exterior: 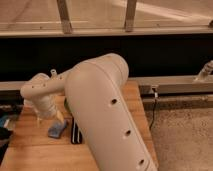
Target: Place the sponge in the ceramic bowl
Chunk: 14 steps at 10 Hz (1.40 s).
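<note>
The blue-grey sponge lies flat on the wooden table, left of a black striped strip. My gripper hangs at the end of the white arm, just above the sponge's far edge and a little to its left. Its jaws stand open and hold nothing. The ceramic bowl is hidden behind the arm's thick upper link, which fills the middle of the view.
The table ends at the left, where dark and blue objects sit beyond its edge. A metal rail runs behind the table, with a cable hanging down to speckled floor on the right.
</note>
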{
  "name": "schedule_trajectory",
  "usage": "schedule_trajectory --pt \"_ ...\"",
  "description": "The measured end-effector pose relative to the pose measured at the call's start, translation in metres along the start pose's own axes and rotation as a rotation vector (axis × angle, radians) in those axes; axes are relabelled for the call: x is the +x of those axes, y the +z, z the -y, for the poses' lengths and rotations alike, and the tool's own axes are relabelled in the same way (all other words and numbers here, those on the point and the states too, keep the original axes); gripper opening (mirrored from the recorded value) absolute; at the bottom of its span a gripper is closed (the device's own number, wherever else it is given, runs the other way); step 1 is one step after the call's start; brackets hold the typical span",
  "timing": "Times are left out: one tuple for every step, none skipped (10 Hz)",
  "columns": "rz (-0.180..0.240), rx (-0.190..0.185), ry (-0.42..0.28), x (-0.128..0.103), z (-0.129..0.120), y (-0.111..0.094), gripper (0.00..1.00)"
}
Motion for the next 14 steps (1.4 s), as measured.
schedule_trajectory --pt "-0.013 0.003 0.007 -0.003 0.001 0.007 0.65" --pt "-0.018 0.005 0.010 -0.004 0.002 0.009 0.65" --pt "-0.030 0.009 0.020 -0.007 0.004 0.017 0.65" --pt "-0.037 0.016 0.024 -0.010 0.003 0.023 0.65" --pt "-0.044 0.023 0.022 -0.010 0.002 0.028 0.65" --pt "-0.049 0.030 0.022 -0.010 0.000 0.034 0.65" --pt "-0.053 0.035 0.029 -0.011 0.002 0.040 0.65" --pt "-0.059 0.036 0.036 -0.011 0.004 0.046 0.65" --pt "-0.062 0.036 0.040 -0.010 0.006 0.049 0.65" --pt "-0.064 0.039 0.044 -0.009 0.009 0.052 0.65" --pt "-0.066 0.040 0.044 -0.008 0.010 0.053 0.65" --pt "-0.066 0.041 0.039 -0.007 0.010 0.054 0.61" --pt "-0.063 0.043 0.026 -0.006 0.010 0.055 0.53" --pt "-0.057 0.044 0.004 -0.005 0.007 0.055 0.41"
